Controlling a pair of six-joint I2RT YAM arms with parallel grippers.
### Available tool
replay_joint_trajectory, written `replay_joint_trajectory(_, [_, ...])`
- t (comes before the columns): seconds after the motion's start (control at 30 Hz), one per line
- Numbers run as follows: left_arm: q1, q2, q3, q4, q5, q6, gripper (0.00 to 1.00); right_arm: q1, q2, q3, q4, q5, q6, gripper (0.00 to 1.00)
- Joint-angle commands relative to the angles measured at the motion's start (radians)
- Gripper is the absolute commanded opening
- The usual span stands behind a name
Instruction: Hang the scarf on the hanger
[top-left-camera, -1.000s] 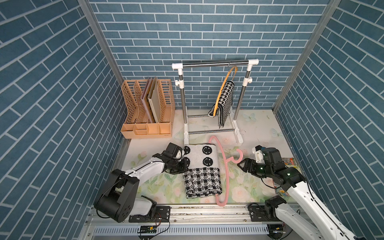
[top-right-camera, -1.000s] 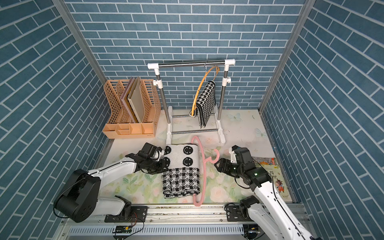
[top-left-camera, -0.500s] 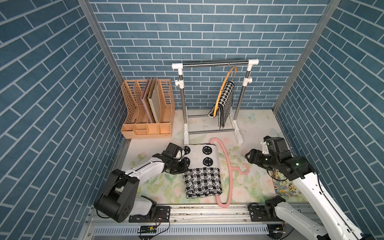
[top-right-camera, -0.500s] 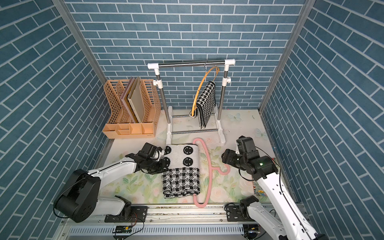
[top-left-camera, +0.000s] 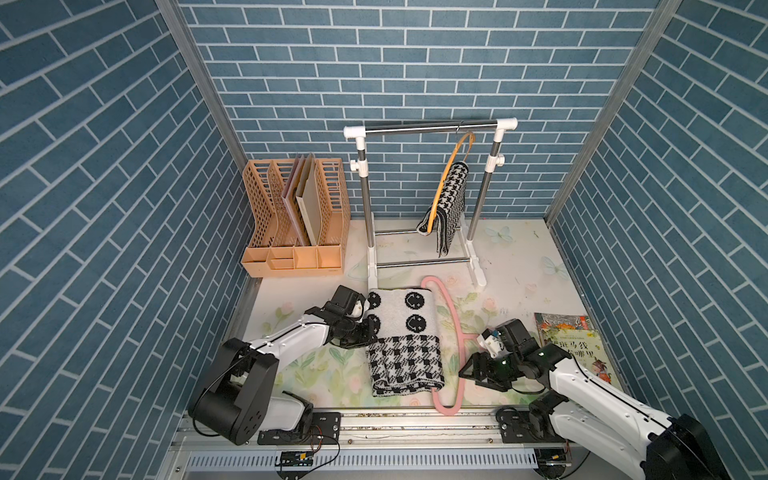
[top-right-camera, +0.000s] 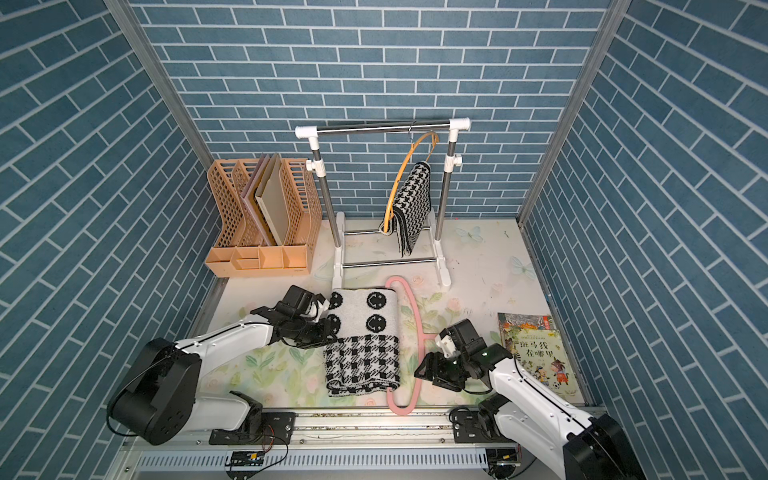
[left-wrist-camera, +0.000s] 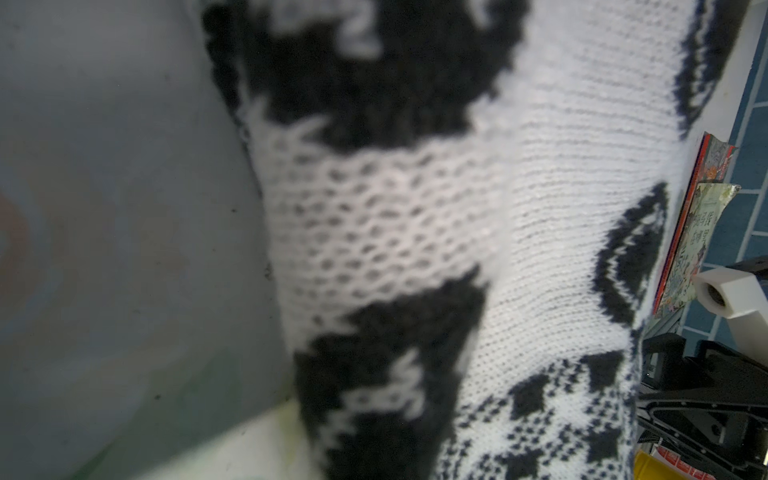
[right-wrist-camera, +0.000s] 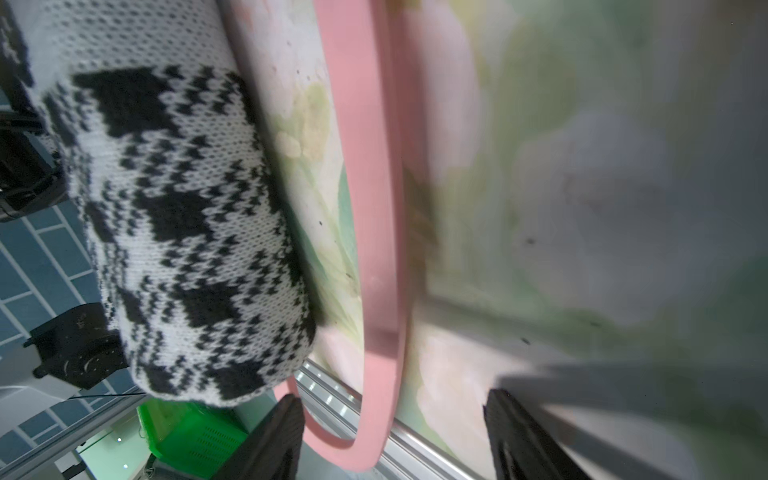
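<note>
Both top views evenly and brightly lit, shadows cast softly, frame edges bowed by distortion, wrist views blurred, worktop (right-wrist-camera: 602, 187) beyond the fingers (right-wrist-camera: 270, 440) smeared.

Soft knitted scarf (top-left-camera: 403, 332); smooth matt plastic hanger (right-wrist-camera: 370, 208).

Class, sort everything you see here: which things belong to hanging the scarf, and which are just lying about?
Belonging: pink hanger, scarf, left gripper shut on it, open right gripper.
Lying about: clothes rack, loaded orange hanger, file organiser, picture book.
</note>
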Motion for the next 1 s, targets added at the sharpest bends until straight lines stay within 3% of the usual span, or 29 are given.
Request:
replay_joint_trajectory(0.0, [0.008,0.022,-0.002,-0.031,0.001,0.017,0.0,0.02,0.016,-0.06,0.202,-0.019,0.09,0.73])
replay_joint_trajectory(0.17, [0.008,0.028,-0.001,-0.03,-0.001,0.018,0.0,0.026,0.014,-0.205,0.471,-0.011,0.269,0.69])
replay_joint_trajectory(0.4, [0.006,0.042,0.008,-0.031,-0.003,0.02,0.0,0.028,0.039,-0.263,0.664,-0.008,0.371,0.62])
replay_joint_trajectory(0.6, [0.008,0.053,0.019,-0.037,-0.007,0.021,0.0,0.027,0.029,-0.249,0.74,-0.009,0.396,0.44])
replay_joint_trajectory(0.7, [0.007,0.062,0.023,-0.037,-0.009,0.023,0.0,0.026,0.001,-0.216,0.738,0.003,0.398,0.3])
replay_joint_trajectory(0.83, [0.008,0.071,0.022,-0.034,-0.01,0.023,0.0,0.027,-0.07,-0.167,0.679,0.036,0.387,0.09])
replay_joint_trajectory(0.97, [0.008,0.074,0.023,-0.034,-0.014,0.023,0.0,0.026,-0.127,-0.099,0.56,0.078,0.312,0.0])
